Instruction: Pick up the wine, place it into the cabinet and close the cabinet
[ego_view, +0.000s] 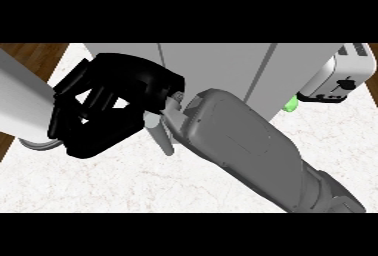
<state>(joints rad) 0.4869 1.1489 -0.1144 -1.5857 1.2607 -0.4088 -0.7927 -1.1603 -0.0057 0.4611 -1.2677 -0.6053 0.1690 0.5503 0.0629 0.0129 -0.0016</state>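
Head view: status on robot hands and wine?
Right robot hand at tall pale grey cabinet front. Left robot hand not in view. Wine not visible. Silver toaster stands apart at right.

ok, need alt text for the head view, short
A black hand on a grey forearm reaches across the white marble counter to a grey cabinet, fingers curled. A toaster stands at the upper right, a small green object beside it.

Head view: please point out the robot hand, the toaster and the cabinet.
robot hand (100, 107), head view, on its black palm.
toaster (339, 75), head view, on its side wall.
cabinet (221, 65), head view, on its grey front.
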